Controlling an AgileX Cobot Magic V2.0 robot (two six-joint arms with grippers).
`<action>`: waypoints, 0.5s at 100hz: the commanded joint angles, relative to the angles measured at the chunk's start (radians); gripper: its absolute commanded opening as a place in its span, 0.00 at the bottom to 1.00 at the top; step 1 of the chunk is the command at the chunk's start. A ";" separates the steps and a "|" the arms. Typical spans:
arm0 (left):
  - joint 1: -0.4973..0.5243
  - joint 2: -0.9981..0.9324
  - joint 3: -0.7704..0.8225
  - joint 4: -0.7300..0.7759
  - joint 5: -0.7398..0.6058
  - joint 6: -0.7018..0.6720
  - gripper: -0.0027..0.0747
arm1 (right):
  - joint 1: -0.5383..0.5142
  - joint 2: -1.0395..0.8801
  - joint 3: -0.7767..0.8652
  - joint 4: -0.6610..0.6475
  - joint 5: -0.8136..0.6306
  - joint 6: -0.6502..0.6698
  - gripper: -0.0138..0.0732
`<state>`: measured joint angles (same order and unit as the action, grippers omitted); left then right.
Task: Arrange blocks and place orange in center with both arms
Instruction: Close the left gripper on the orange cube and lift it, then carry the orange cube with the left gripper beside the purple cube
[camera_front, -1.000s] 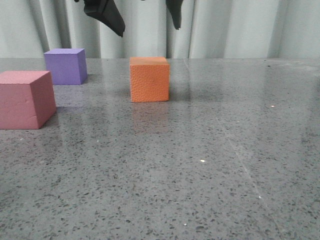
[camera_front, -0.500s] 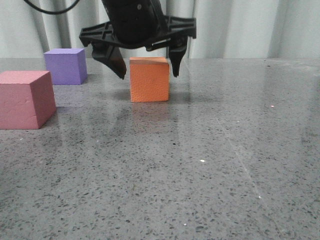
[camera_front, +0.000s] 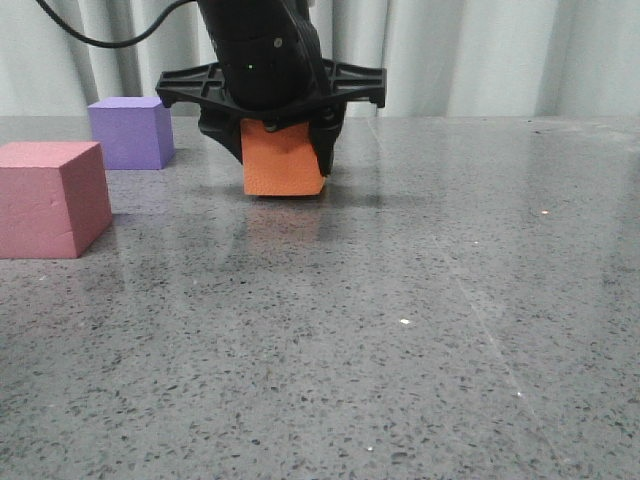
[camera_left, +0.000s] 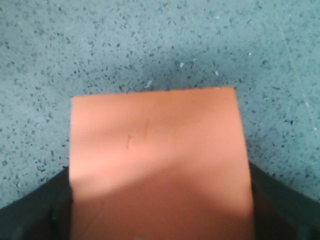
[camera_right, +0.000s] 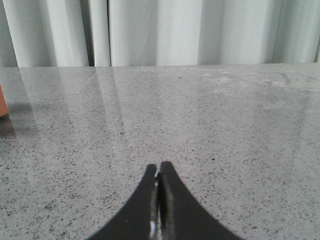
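Note:
The orange (camera_front: 284, 168) foam cube is held just off the grey table near the middle, slightly tilted. My left gripper (camera_front: 282, 158) has come down over it, one finger on each side, shut on it. In the left wrist view the orange (camera_left: 157, 150) fills the space between the dark fingers (camera_left: 30, 215). The purple block (camera_front: 130, 132) stands at the back left. Nearer on the left is the pink-red block (camera_front: 50, 200). My right gripper (camera_right: 159, 172) is shut and empty low over bare table; a sliver of the orange (camera_right: 2, 102) shows at that view's edge.
The speckled grey table (camera_front: 420, 330) stretches to the right and front. Pale curtains (camera_front: 480, 50) hang behind its far edge. A black cable (camera_front: 100, 40) runs from the left arm.
My left gripper dropped from above the orange cube down around it and shut on it. The cube shifted slightly left and now is held tilted. The other blocks did not move.

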<state>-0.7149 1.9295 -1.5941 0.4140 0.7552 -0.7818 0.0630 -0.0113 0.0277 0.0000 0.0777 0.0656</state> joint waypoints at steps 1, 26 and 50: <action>-0.009 -0.083 -0.038 0.024 -0.039 -0.011 0.22 | -0.004 -0.021 -0.014 0.000 -0.091 -0.006 0.08; -0.009 -0.192 -0.038 0.107 -0.037 -0.011 0.10 | -0.004 -0.021 -0.014 0.000 -0.091 -0.006 0.08; 0.022 -0.295 0.028 0.278 -0.025 -0.127 0.10 | -0.004 -0.021 -0.014 0.000 -0.091 -0.006 0.08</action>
<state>-0.7105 1.7140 -1.5758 0.6048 0.7575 -0.8387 0.0630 -0.0113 0.0277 0.0000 0.0777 0.0671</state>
